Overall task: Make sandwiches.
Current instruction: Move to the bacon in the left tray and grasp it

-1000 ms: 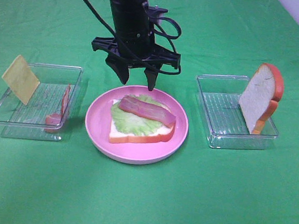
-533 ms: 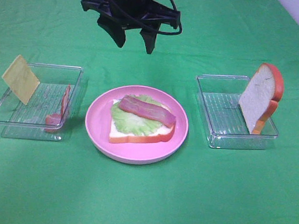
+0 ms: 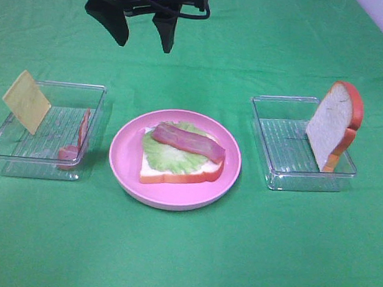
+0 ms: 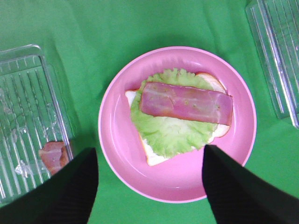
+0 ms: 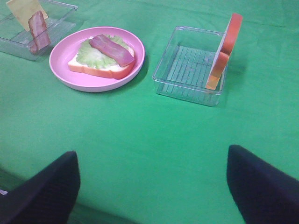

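exterior high view: the left claw [image 3: 145, 44] hangs up high over the far side of the green cloth [image 3: 234, 259]. its two black fingers stand apart and hold nothing. the half-made sandwich [image 3: 197, 166] lies on the round pink plate [image 3: 119, 156] in the middle. it has a bottom bread slice [image 3: 174, 178] with an orange-red crust, pale green lettuce [image 3: 162, 155] on that, and one bacon strip [image 3: 188, 142] on top. a clear left tray [image 3: 10, 159] sits beside the plate. a yellow cheese square [image 3: 27, 101] leans tilted on its far left rim, and a second bacon piece [image 3: 78, 141] stands on its edge by the wall next to the plate. a clear right tray [image 3: 278, 175] sits on the other side of the plate, and the top bread slice [image 3: 330, 125] stands up in it, leaning on its outer wall. left wrist view: the camera looks straight down on the plate and the sandwich. the two dark fingers [image 4: 65, 191] are wide apart with nothing between them, and they touch nothing. right wrist view: the right claw [image 5: 152, 154] is open wide and holds nothing. it hangs over bare green cloth, well apart from the plate and both trays.
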Available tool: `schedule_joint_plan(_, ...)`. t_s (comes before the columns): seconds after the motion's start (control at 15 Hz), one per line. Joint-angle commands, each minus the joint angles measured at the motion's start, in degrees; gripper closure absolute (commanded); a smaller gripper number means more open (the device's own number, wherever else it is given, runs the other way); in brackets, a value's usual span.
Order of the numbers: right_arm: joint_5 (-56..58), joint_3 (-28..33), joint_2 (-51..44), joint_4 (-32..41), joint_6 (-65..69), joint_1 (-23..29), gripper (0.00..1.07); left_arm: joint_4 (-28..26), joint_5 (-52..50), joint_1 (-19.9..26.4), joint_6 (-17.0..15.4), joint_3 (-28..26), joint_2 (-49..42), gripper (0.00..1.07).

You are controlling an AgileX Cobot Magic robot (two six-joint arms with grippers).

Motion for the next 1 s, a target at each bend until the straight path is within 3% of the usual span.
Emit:
schedule_joint_plan(0.07,-0.52,0.11,-1.09,0.17,-0.52,-0.17,0.29,-0.17,3.38,1.60,-2.92,6.30,-4.58,0.42)
schedule_joint_plan(0.2,-0.52,0.11,-1.09,0.17,-0.52,-0.17,0.29,1.15,3.38,2.86,-5.16,13.01,-6.88,0.42)
schedule_joint_plan(0.53,-0.52,0.11,-1.09,0.17,-0.52,-0.17,0.29,4.47,0.97,3.95,-9.85,23.03,-7.28,0.42)
schedule_joint_plan(0.67,-0.52,0.11,-1.09,0.17,-0.52,-0.17,0.29,6.70,0.74,3.95,-11.80,23.43,-6.13,0.42)
schedule_joint_plan(1.0,-0.52,0.11,-1.09,0.17,-0.52,-0.17,0.29,7.28,-0.80,3.95,-11.86,23.43,-0.97,0.42)
